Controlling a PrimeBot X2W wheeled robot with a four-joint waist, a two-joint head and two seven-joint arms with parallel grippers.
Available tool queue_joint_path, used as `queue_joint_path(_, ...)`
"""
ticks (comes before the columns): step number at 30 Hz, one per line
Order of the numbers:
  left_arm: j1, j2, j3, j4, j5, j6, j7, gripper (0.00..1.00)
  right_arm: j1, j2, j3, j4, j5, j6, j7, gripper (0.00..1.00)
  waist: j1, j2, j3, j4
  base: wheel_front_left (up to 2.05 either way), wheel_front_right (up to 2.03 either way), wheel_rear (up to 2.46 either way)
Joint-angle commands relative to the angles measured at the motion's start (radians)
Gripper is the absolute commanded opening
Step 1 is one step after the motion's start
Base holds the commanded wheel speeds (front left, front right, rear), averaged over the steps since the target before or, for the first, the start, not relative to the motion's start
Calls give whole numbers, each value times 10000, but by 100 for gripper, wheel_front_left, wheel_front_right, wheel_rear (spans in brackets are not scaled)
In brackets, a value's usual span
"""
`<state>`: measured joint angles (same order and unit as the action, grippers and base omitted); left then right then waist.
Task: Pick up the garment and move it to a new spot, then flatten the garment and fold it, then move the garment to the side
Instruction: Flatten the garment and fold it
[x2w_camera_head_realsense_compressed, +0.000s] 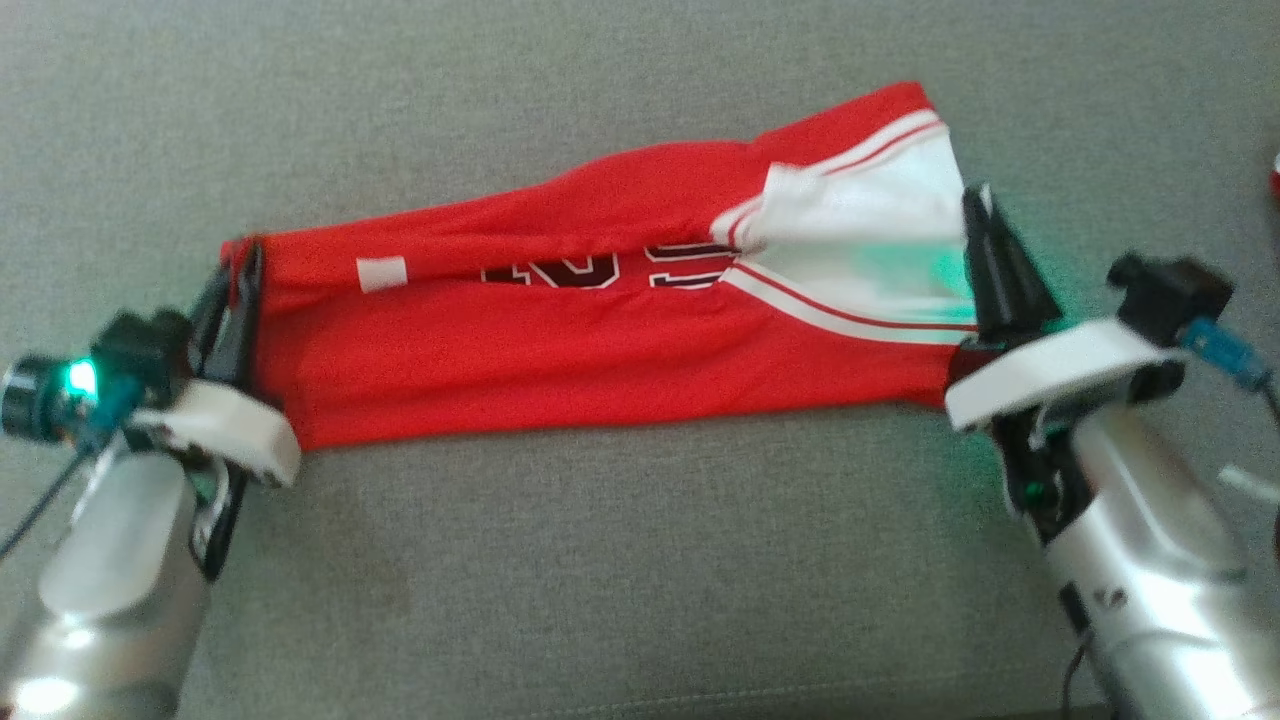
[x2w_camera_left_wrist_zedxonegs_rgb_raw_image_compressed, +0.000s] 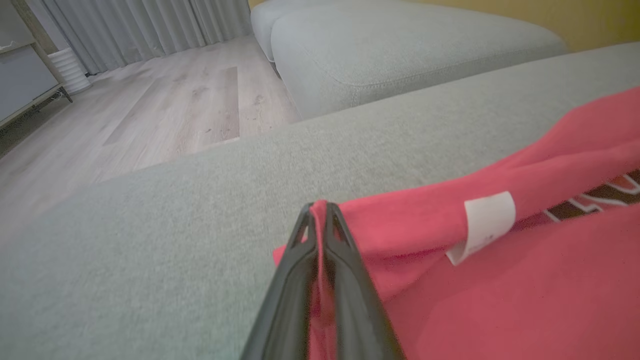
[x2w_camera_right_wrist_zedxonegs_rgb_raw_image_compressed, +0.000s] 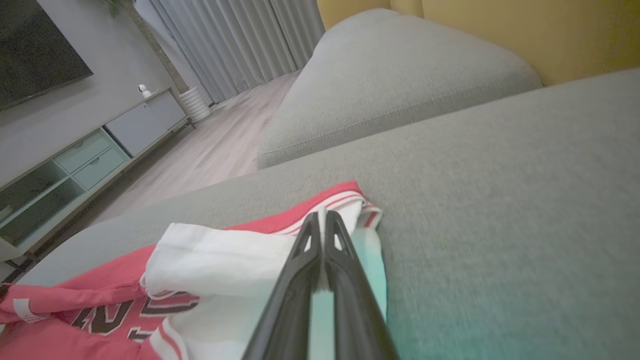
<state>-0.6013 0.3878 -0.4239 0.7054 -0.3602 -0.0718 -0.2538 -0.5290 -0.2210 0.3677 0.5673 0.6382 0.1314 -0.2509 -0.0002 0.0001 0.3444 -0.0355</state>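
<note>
- The red-and-white jersey garment (x2w_camera_head_realsense_compressed: 600, 340) lies stretched on the grey fabric sofa seat (x2w_camera_head_realsense_compressed: 600, 560).
- The left gripper (x2w_camera_head_realsense_compressed: 245, 262) clamps its red end, the right gripper (x2w_camera_head_realsense_compressed: 980, 205) its white end.
- Seemingly folded once lengthwise; moving aside remains.

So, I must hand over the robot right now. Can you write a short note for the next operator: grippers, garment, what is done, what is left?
The left gripper is shut on the garment at its left end, on red cloth near the white label.
The right gripper is shut on its right end, on the white panel.
The garment is stretched between them over the grey sofa.
Done: it looks folded once lengthwise; a crease hides part of the lettering.
Left: probably finish folding, then move it to the side.
</note>
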Motion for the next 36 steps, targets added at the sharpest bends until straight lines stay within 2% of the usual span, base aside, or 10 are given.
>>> queue_joint_path(1,55,375,456,-185,111,-41,-79,0,221,196,79,-306,104,-7,-108,0,2,-1,-161,-43,0,0,0)
queue_joint_path(4,618,144,706,-194,386,-118,-79,10,661,338,-77,-286,144,-7,-108,0,2,-1,-372,-31,0,0,0)
queue_joint_path(7,923,-33,949,-104,511,-154,-79,10,828,400,-216,-172,53,-7,-108,0,2,-1,-499,-6,0,0,0)
queue_joint_path(8,1013,-92,1020,-112,578,-151,-79,19,869,420,-299,-98,20,-7,-108,0,2,-1,-551,6,0,0,0)
queue_joint_path(9,1106,-152,1111,-124,648,-110,-80,64,904,432,-381,-25,-46,-7,-108,0,2,-1,-608,21,0,0,0)
queue_joint_path(10,1202,-215,1218,-144,720,-38,-80,100,947,456,-466,66,-103,-7,-108,25,2,-1,-674,36,0,0,0)
queue_joint_path(11,1307,-296,1364,-184,776,93,-80,100,990,507,-627,156,-127,-7,-108,71,2,-1,-750,49,0,0,0)
queue_joint_path(12,1429,-374,1516,-242,832,229,-80,100,1027,549,-755,228,-187,-7,-108,100,2,-1,-831,57,0,0,0)
queue_joint_path(22,3442,-1540,3696,-2229,1222,1399,-80,100,1929,1069,-2529,-438,-2558,-7,-108,100,2,-1,-1981,97,0,0,0)
queue_joint_path(36,6046,-3249,4737,-3765,2043,806,-80,100,3633,1678,-3243,-625,-4722,-7,-108,100,2,-1,-3235,289,0,0,0)
